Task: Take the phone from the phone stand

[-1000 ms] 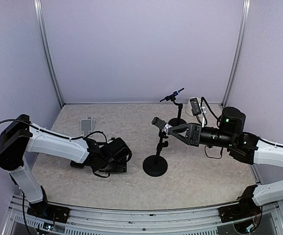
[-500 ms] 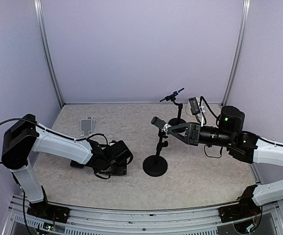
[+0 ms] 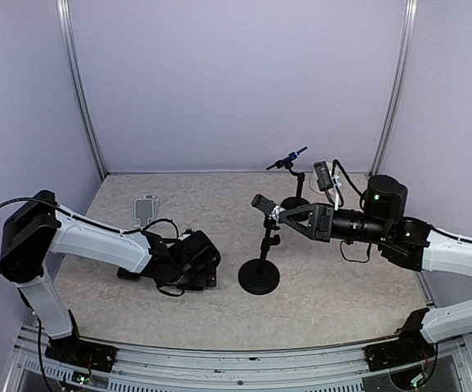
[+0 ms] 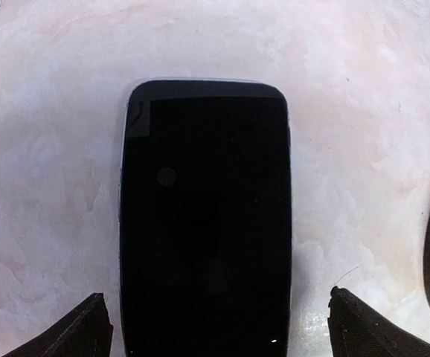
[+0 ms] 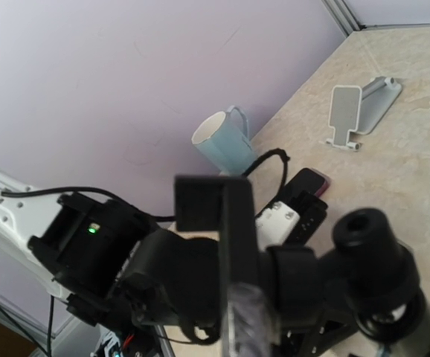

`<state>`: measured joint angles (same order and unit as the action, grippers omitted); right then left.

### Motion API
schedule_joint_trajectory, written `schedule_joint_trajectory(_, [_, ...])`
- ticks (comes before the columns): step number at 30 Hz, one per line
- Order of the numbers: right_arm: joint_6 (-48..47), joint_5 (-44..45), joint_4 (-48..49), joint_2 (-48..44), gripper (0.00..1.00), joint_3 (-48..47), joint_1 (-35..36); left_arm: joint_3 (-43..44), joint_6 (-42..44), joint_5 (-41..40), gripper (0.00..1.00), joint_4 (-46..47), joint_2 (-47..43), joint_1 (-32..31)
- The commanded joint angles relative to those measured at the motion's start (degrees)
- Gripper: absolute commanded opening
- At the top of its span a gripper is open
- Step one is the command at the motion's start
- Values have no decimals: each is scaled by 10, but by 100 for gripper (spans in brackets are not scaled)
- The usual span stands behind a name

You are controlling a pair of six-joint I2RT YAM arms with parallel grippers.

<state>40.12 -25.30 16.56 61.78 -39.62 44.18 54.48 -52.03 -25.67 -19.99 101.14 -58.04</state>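
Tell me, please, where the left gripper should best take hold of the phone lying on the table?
I would take the phone by its two long side edges, coming straight down. It lies flat on the table, screen up, so only those thin edges offer purchase, and the left gripper hangs open astride its near end.

Bare table (image 4: 364,111) around flat phone (image 4: 204,223)

The phone (image 4: 206,223) has a glossy, smooth black face; the table (image 4: 364,111) is matt marbled beige; the phone stand (image 3: 260,276) is matt light grey.
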Motion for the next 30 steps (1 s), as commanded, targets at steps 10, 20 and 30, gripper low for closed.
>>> schedule_joint_trajectory(10, [-41, 28, -15, 37, 0, -56, -1, -28, 76, -13, 99, 76, -135, 7])
schedule_joint_trajectory(20, [-55, 30, 10, 80, 0, -100, -1, -82, 108, -24, 99, 119, -239, 31])
schedule_joint_trajectory(30, [-72, 23, 52, 186, 0, -200, -8, -134, 131, -9, 99, 148, -354, 76])
